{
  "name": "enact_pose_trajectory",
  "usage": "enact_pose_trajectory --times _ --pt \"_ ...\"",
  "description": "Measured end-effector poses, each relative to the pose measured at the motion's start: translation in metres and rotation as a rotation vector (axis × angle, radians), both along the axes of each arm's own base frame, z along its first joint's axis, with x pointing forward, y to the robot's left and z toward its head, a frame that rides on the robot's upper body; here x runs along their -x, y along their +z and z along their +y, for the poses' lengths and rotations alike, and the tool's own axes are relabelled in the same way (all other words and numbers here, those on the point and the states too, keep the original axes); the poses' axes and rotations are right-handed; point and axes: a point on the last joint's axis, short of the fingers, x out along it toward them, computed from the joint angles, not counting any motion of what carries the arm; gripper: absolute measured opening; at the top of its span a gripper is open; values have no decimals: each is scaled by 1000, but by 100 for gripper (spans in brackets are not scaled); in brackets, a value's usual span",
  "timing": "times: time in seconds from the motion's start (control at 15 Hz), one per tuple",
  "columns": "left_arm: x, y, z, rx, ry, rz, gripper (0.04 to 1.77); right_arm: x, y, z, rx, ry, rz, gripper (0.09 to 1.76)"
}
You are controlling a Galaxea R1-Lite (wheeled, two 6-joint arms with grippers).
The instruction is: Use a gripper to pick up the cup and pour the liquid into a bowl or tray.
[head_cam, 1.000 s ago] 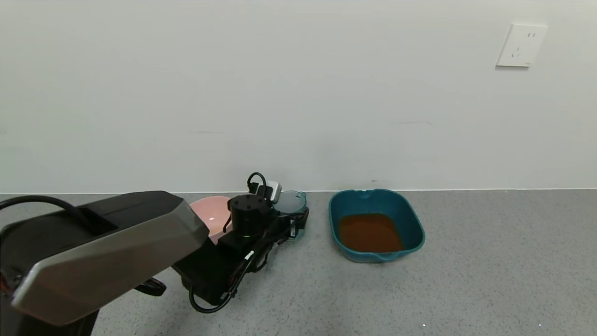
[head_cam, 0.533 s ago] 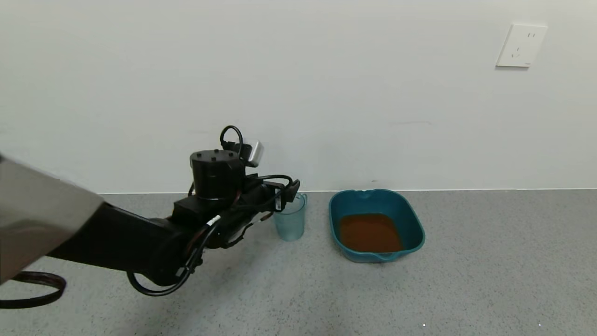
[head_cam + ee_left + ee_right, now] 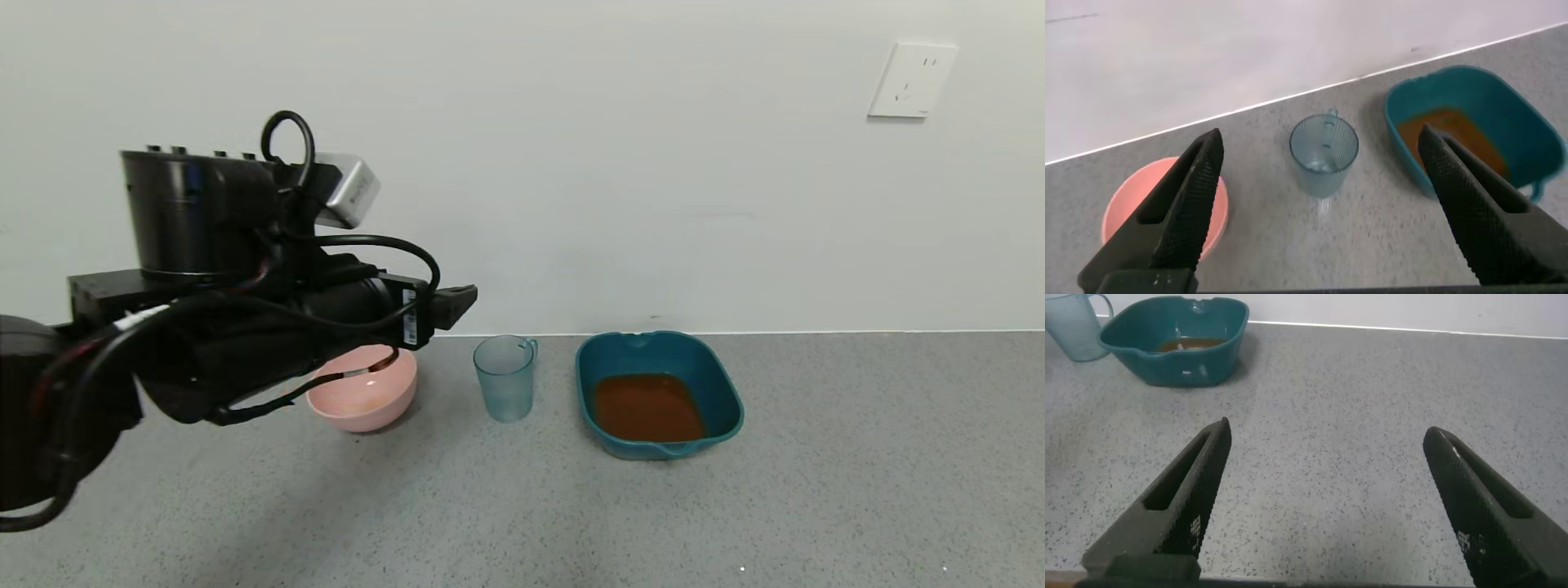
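The cup (image 3: pixel 506 378) stands upright on the grey counter, its handle toward the wall, and looks empty from above (image 3: pixel 1324 153). To its right the teal tray (image 3: pixel 717 377) holds the reddish-brown liquid (image 3: pixel 647 406). My left gripper (image 3: pixel 454 307) hangs high above the counter, left of and above the cup, open and holding nothing. In the left wrist view the left gripper (image 3: pixel 1321 143) frames the cup far below, between its spread fingers (image 3: pixel 1192 204). My right gripper (image 3: pixel 1327 431) is open over bare counter, with the tray (image 3: pixel 1167 367) and cup (image 3: pixel 1074 327) farther off.
A round pink bowl (image 3: pixel 363 400) sits on the counter left of the cup, partly behind my left arm's cables. The white wall runs close behind the vessels, with a socket plate (image 3: pixel 912 79) high on the right. Grey counter stretches to the right of the tray.
My left arm has lifted up and drawn back to the left, away from the cup. The cup stays standing on the counter. The pink bowl has come back into view.
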Motion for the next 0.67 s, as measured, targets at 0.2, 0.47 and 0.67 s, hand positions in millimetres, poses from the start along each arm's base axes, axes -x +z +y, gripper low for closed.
enact_pose_trajectory --times 0.2,0.47,0.67 --pt "38 19 20 -19 -2 32 171 0 0 0 0 0 0 171" --pt "99 35 53 -82 -16 70 171 0 0 0 0 1 0 171" --pt "143 44 77 -76 -21 23 171 0 0 0 0 1 0 171"
